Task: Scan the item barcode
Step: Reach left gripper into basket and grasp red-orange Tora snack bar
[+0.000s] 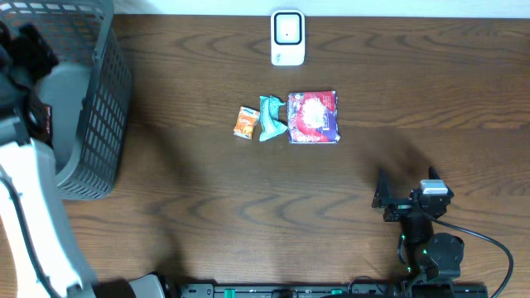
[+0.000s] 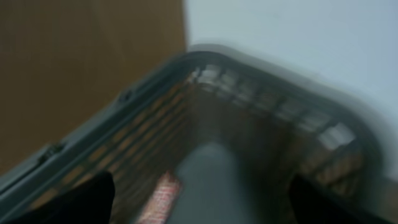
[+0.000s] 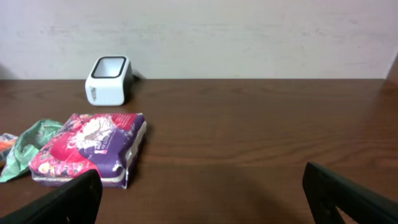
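Three items lie mid-worktop: orange packet [image 1: 245, 122], teal packet [image 1: 272, 118] and red-and-purple pack [image 1: 313, 117], crowded together. The scanner [image 1: 287, 38] stands at the far edge. We see the left hand [image 2: 202, 202] open over the far-left basket [image 1: 99, 124] and the right hand [image 3: 205, 202] open, empty, near-right. Risks: a grasp may drag a neighbouring item, or the barcode may face away.

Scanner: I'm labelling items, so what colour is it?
White scanner, dark window; right wrist view shows it best.

A white scanner [image 3: 109, 79] stands at the far edge of the table [image 3: 261, 130]. A red-and-purple packet [image 3: 87, 149] lies nearer, with a green wrapper [image 3: 28, 144] just beside it.
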Controlling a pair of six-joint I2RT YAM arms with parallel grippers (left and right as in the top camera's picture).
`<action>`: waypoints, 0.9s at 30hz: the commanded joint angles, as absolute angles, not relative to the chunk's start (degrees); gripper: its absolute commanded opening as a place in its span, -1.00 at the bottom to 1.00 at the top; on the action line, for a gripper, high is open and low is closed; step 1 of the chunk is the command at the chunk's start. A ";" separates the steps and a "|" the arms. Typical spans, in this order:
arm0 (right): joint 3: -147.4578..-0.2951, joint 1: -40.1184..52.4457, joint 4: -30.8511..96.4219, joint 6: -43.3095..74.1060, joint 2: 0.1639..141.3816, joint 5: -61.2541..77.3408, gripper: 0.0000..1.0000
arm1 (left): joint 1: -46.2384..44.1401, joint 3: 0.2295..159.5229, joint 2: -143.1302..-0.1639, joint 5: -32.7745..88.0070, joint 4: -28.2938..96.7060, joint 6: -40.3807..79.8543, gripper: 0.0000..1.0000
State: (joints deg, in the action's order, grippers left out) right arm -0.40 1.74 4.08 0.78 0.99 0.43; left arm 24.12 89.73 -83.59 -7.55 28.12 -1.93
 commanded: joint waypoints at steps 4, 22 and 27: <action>-0.32 1.39 4.29 0.14 0.75 0.54 0.98 | 27.79 89.76 -91.64 -13.13 35.33 -15.64 0.79; -0.32 1.39 4.29 0.14 0.75 0.54 0.98 | 31.75 88.66 -112.42 -15.77 37.47 -19.51 0.72; -0.32 1.39 4.29 0.14 0.75 0.54 0.99 | 33.01 88.66 -117.49 -15.73 34.98 -19.46 0.72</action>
